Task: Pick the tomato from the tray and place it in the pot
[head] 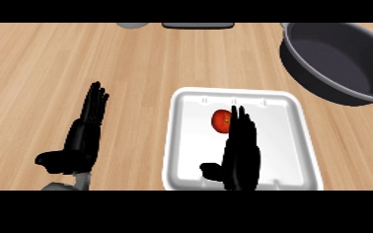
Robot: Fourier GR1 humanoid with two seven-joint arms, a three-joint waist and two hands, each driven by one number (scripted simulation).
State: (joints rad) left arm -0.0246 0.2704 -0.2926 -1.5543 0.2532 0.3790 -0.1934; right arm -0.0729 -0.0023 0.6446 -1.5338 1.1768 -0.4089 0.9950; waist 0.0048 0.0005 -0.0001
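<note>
I see soft, even light all over the wooden counter (pixel 146 69), and the wood looks the same warm, pale color from side to side. The white tray (pixel 306 143) is the brightest thing I see. It has pale grey shade along its inner walls. The pot (pixel 328 54) is dark inside, and its rim has a lighter shine. My left hand (pixel 80 138) and right hand (pixel 241 153) look like flat black shapes. The tomato (pixel 219 120) glows bright red beside the right hand.
</note>
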